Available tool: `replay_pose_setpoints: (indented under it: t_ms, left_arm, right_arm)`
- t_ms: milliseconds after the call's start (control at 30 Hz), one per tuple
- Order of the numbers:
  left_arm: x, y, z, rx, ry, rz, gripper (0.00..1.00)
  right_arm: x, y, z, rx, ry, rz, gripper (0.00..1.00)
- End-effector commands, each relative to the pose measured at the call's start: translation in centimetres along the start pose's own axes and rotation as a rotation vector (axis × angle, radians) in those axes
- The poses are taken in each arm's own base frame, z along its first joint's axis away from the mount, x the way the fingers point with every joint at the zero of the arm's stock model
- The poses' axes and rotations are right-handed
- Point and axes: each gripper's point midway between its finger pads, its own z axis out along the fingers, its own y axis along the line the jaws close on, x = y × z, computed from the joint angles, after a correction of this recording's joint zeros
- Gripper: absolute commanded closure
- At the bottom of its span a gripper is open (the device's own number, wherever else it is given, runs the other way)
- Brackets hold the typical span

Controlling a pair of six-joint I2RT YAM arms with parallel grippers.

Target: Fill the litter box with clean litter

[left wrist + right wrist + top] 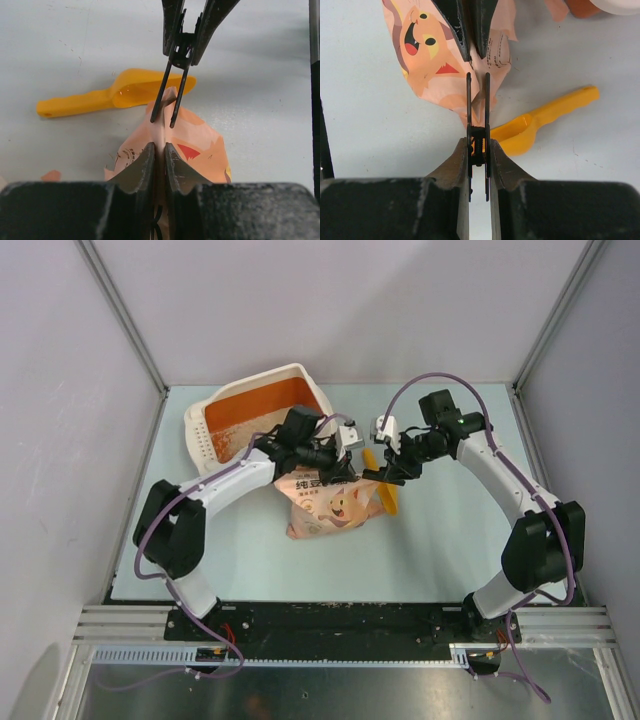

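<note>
The litter box (197, 430), cream outside and orange inside, stands at the back left. Loose beige litter shows inside it. A pink-beige cat-print bag (326, 508) lies in front of it. My left gripper (341, 461) is shut on the bag's top edge (159, 147). My right gripper (386, 470) is shut on small black spring snips (477, 105). The snips' two thin blades (172, 95) stand slightly apart and straddle the bag's upper corner (482, 80), just beyond my left fingers (452, 20).
A yellow-orange scoop (386, 492) lies on the table right of the bag, under the snips (100, 97) (545, 117). A small torn scrap of bag (51, 175) lies on the table. Grey walls and metal posts enclose the pale table.
</note>
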Motion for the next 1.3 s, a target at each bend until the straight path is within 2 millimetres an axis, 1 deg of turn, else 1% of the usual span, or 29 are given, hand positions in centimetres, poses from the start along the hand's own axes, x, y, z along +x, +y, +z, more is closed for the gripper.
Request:
replay_pose_setpoints:
  t_ms: [0,100,200,300,333,367,433,467,533,567,633,667,733,767,833,867,1000,1100,1200,1233,1267]
  left_arm:
    - [-0.4,-0.7,-1.7,0.002,-0.006,0.016,0.88]
    - [-0.5,-0.7,-1.9,0.009,-0.014,0.016,0.98]
    - [-0.9,-0.6,-1.9,0.009,-0.02,0.018,0.99]
    - [-1.0,-0.5,-1.9,0.005,-0.021,0.02,0.98]
    - [-1.0,-0.5,-1.9,0.0,-0.021,0.021,0.96]
    - [-1.0,-0.3,-2.0,-0.008,-0.019,0.02,0.89]
    - [-1.1,-0.2,-2.4,-0.02,-0.02,0.02,0.84]
    - [-0.8,-0.1,-2.5,-0.022,-0.016,0.014,0.77]
    - [-1.1,-0.1,-3.3,-0.031,-0.028,0.008,0.7]
    - [-0.7,0.1,-3.7,-0.044,-0.023,-0.002,0.69]
    - [-0.9,0.1,-4.7,-0.062,-0.033,-0.007,0.66]
    - [0.0,0.2,-5.2,-0.066,-0.026,-0.029,0.65]
    - [0.1,-0.1,-6.1,-0.074,-0.032,-0.032,0.64]
    - [1.1,-0.4,-6.4,-0.071,-0.019,-0.05,0.64]
    - [1.4,-0.8,-7.0,-0.072,-0.019,-0.041,0.64]
    - [2.4,-1.3,-7.0,-0.062,-0.003,-0.054,0.64]
    - [3.4,-2.1,-7.3,-0.046,0.015,-0.041,0.64]
    - [4.2,-2.1,-7.2,-0.047,0.036,-0.023,0.64]
    - [4.5,-1.8,-7.2,-0.057,0.05,-0.011,0.77]
    - [4.5,-1.7,-7.3,-0.063,0.052,-0.003,0.84]
    - [4.5,-1.7,-7.2,-0.064,0.053,0.0,0.87]
  right_arm:
    - [-0.1,0.3,0.6,-0.029,0.003,-0.056,1.0]
    - [0.0,0.6,0.8,-0.054,0.014,-0.071,1.0]
    - [-0.2,1.0,1.0,-0.078,0.008,-0.071,1.0]
    - [-0.5,1.1,1.3,-0.09,0.006,-0.078,1.0]
    - [-0.6,1.2,1.4,-0.094,0.006,-0.084,1.0]
    - [-0.8,1.2,1.5,-0.094,0.007,-0.094,1.0]
    - [-0.7,1.3,1.7,-0.099,0.021,-0.115,1.0]
    - [-0.8,1.3,1.7,-0.1,0.025,-0.137,1.0]
    - [-0.8,1.4,1.8,-0.101,0.043,-0.164,1.0]
    - [-0.8,1.2,1.7,-0.096,0.045,-0.175,1.0]
    - [-0.8,1.0,1.8,-0.095,0.056,-0.19,1.0]
    - [-1.0,1.1,1.8,-0.099,0.058,-0.192,1.0]
    - [-1.0,1.1,1.9,-0.108,0.063,-0.193,1.0]
    - [-1.0,1.1,2.0,-0.113,0.068,-0.192,1.0]
    - [-1.2,1.0,2.1,-0.114,0.063,-0.188,1.0]
    - [-1.4,1.1,2.3,-0.118,0.062,-0.191,1.0]
    - [-1.9,1.2,2.9,-0.13,0.061,-0.194,1.0]
    - [-2.3,1.4,3.4,-0.142,0.056,-0.198,1.0]
    - [-2.9,1.4,4.2,-0.147,0.049,-0.202,1.0]
    - [-3.3,1.3,4.3,-0.147,0.043,-0.21,1.0]
    - [-3.4,1.3,4.5,-0.149,0.04,-0.205,1.0]
